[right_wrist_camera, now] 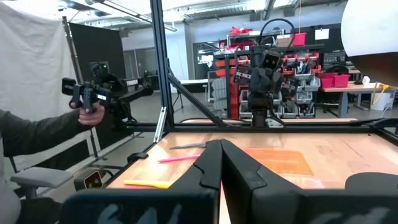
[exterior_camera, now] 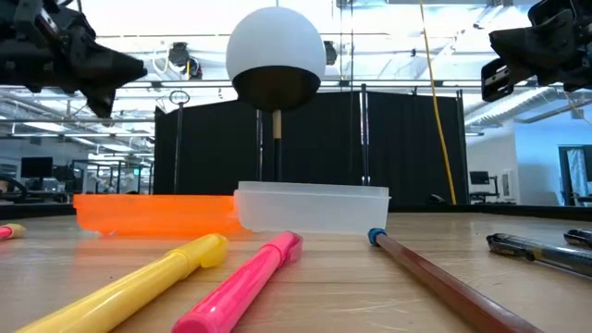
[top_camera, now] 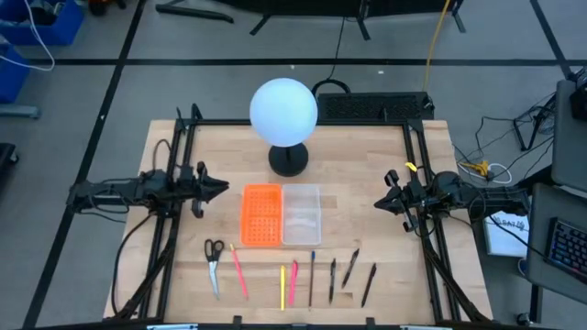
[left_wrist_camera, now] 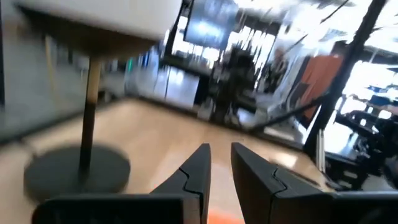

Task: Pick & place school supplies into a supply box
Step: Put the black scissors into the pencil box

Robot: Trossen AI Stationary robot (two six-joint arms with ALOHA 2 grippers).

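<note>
The supply box lies mid-table: an orange perforated half [top_camera: 261, 215] joined to a clear half [top_camera: 302, 215], both flat on the wood. Near the near edge lie black-handled scissors [top_camera: 214, 266], two pink pens [top_camera: 239, 272] [top_camera: 293, 281], a yellow pen [top_camera: 282, 286] and several dark pens [top_camera: 332, 277]. My left gripper [top_camera: 220, 188] hovers left of the box, fingers slightly open [left_wrist_camera: 221, 158]. My right gripper [top_camera: 381, 203] hovers right of the box, fingertips together [right_wrist_camera: 217, 149]. Both are above the table and touch nothing.
A white globe lamp [top_camera: 284, 110] stands on a dark round base [top_camera: 289, 160] behind the box. A black frame [top_camera: 183, 156] borders the table's sides. A person's sleeve [right_wrist_camera: 37, 137] and a hand with a device [right_wrist_camera: 93, 102] show beyond the table.
</note>
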